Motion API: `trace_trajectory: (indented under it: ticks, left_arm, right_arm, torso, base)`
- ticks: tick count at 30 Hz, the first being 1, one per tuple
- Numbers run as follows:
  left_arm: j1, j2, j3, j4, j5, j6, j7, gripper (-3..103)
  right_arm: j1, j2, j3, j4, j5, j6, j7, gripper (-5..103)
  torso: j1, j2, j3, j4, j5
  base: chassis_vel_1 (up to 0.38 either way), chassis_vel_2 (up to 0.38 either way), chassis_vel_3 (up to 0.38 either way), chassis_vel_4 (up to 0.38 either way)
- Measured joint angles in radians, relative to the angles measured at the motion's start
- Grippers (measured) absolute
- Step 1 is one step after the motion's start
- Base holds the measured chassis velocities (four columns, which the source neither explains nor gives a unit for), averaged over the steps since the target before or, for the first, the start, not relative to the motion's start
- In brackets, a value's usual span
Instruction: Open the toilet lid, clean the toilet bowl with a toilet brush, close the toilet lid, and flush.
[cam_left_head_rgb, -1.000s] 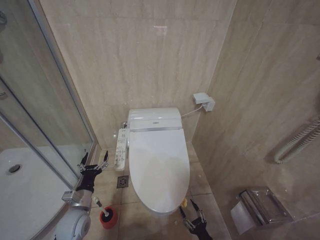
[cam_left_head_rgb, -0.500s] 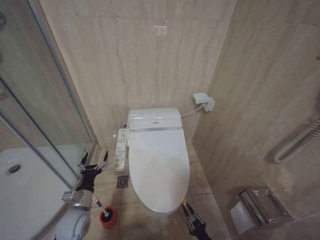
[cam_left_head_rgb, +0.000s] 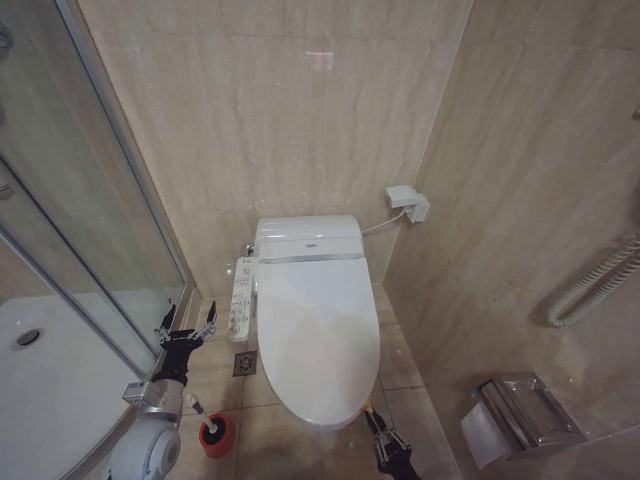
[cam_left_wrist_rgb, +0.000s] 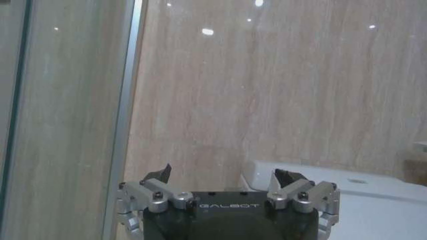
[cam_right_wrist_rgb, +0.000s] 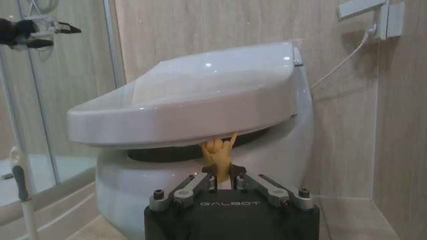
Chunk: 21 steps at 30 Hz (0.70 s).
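Observation:
The glossy white toilet lid (cam_left_head_rgb: 318, 330) lies over the toilet bowl (cam_right_wrist_rgb: 127, 187). In the right wrist view the toilet lid (cam_right_wrist_rgb: 200, 90) stands slightly raised at its front, with a dark gap beneath. My right gripper (cam_left_head_rgb: 377, 430) sits at the lid's front edge. The right gripper (cam_right_wrist_rgb: 222, 175) is shut on the small yellow hand-shaped tab under that edge. My left gripper (cam_left_head_rgb: 186, 322) hangs open left of the toilet, near the shower glass; the left gripper (cam_left_wrist_rgb: 227, 175) holds nothing. The toilet brush (cam_left_head_rgb: 194, 406) stands in its red holder (cam_left_head_rgb: 216, 436) on the floor.
A glass shower door (cam_left_head_rgb: 95, 200) and white shower tray (cam_left_head_rgb: 45, 380) close off the left. The bidet control panel (cam_left_head_rgb: 242, 298) juts from the toilet's left side, above a floor drain (cam_left_head_rgb: 245, 363). A wall socket (cam_left_head_rgb: 408, 204) and a metal paper holder (cam_left_head_rgb: 520, 412) are on the right.
My right gripper, open by the lid's front edge a second ago, has closed on the yellow hand-shaped tab. The left arm and the brush have not moved.

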Motion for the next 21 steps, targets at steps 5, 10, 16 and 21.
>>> trace_trajectory:
  ticks: [5,10,16,21]
  left_arm:
    - [-0.003,0.001,-0.002,0.002,0.0,0.0,0.0,100]
    - [-0.006,0.001,-0.003,0.007,0.0,0.0,0.0,100]
    - [-0.009,0.0,-0.003,0.01,0.0,0.0,0.0,100]
    - [-0.01,0.0,-0.003,0.009,-0.001,0.0,0.0,100]
  right_arm:
    - [-0.039,0.003,-0.005,0.049,0.003,0.003,-0.001,14]
    - [-0.079,0.004,-0.007,0.109,0.009,0.005,-0.002,14]
    - [-0.125,0.004,-0.016,0.187,0.018,0.005,-0.001,14]
    - [-0.156,0.002,-0.021,0.259,0.022,0.0,-0.001,14]
  torso:
    - [0.0,0.0,0.0,0.0,0.0001]
    - [0.0,0.0,0.0,0.0,0.0001]
    - [0.0,0.0,0.0,0.0,0.0]
    - [0.0,0.0,0.0,0.0,0.0001]
  base:
    - [0.0,0.0,0.0,0.0]
    - [0.0,0.0,0.0,0.0]
    - [0.0,0.0,0.0,0.0]
    - [0.0,0.0,0.0,0.0]
